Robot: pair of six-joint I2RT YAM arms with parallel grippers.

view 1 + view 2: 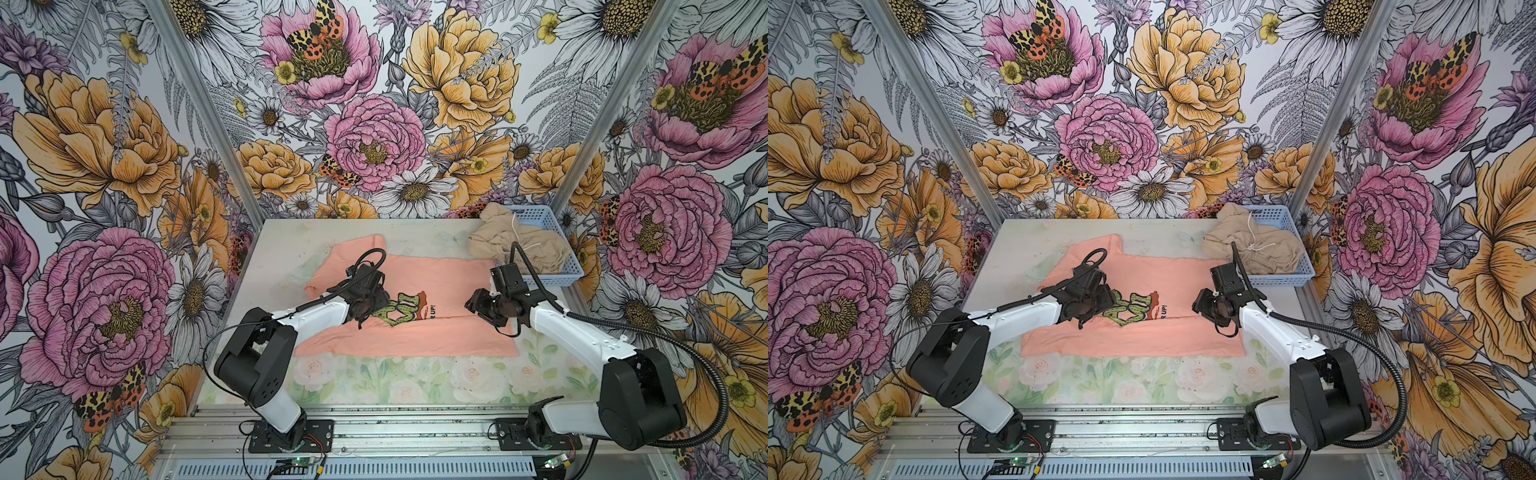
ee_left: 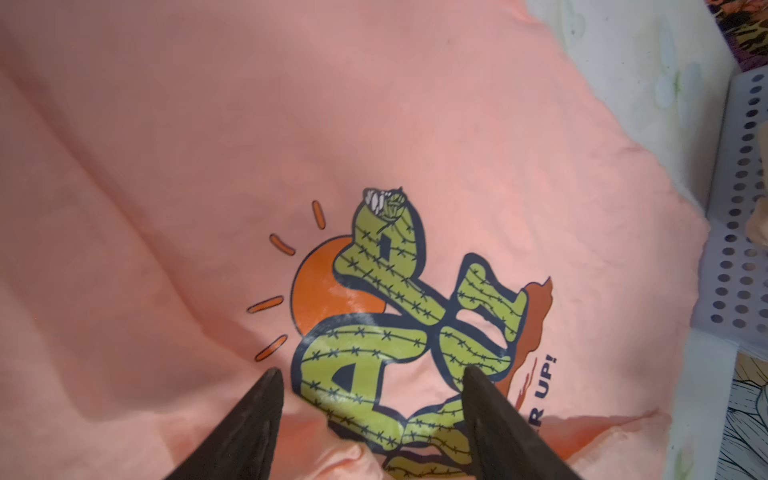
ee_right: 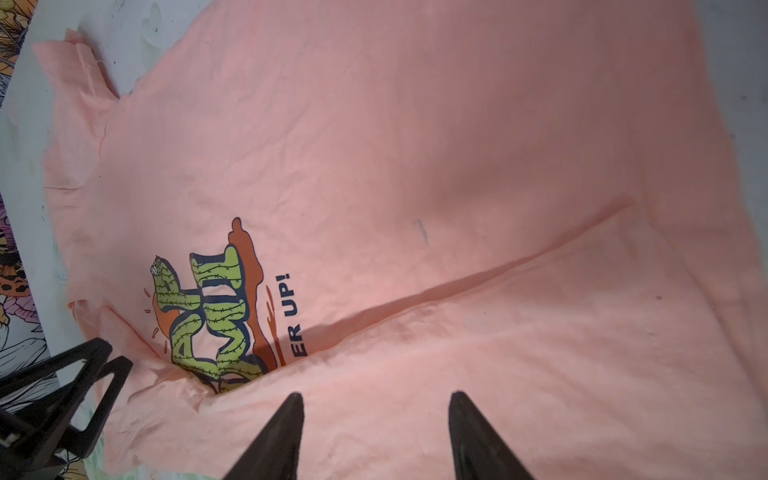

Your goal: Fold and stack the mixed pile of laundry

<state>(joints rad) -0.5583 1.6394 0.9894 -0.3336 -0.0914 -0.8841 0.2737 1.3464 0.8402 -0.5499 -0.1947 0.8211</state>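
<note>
Pink T-shirt [image 1: 415, 282] lay spread flat mid-surface [image 1: 282, 249], chest print [image 2: 395, 332] facing up, one sleeve [image 1: 374, 243] sticking out toward the far-left side. Its near strip was folded up over the body; the fold edge ran across the shirt & covered the lower part of the print, w/ the letters "ER UP!" readable just beside it in the right wrist view. Left gripper [image 2: 372, 372] hung right over the print, jaws fairly wide, nothing btwn them; whether the tips touched the cloth couldn't be told. Right gripper [image 3: 376, 395] sat over the folded strip on the shirt's right part, jaws also apart w/ nothing held, aimed toward the print. The two grippers faced each other across the print, well apart. Beige garment [image 1: 511, 245] was bunched at the far-right corner, partly inside the light blue basket [image 1: 557, 274] & spilling over the basket's left rim onto the surface, its white drawstring [image 1: 515, 230] lying on top. Its near-left edge came close to the shirt's far edge; contact couldn't be told.
</note>
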